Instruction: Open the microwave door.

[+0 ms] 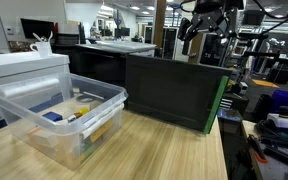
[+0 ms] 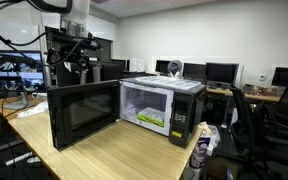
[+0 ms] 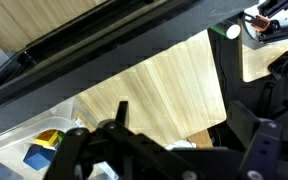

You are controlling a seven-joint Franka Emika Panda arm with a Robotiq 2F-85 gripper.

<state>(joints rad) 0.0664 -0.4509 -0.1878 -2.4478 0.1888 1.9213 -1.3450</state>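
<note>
The black microwave (image 2: 187, 108) stands on the wooden table with its cavity lit. The microwave door (image 2: 84, 112) is swung wide open, roughly at a right angle to the body. In an exterior view the door (image 1: 174, 92) shows its dark outer face with a green strip along its right edge. My gripper (image 2: 76, 62) hangs above and behind the door's free end, apart from it, and shows in both exterior views (image 1: 197, 28). In the wrist view the fingers (image 3: 179, 125) are spread with nothing between them, above the door's top edge (image 3: 134, 45).
A clear plastic bin (image 1: 59, 112) with small items stands on the wooden table (image 1: 154, 150) beside a white appliance (image 1: 19, 66). A green object (image 2: 152, 119) lies inside the microwave. Desks, monitors and chairs surround the table.
</note>
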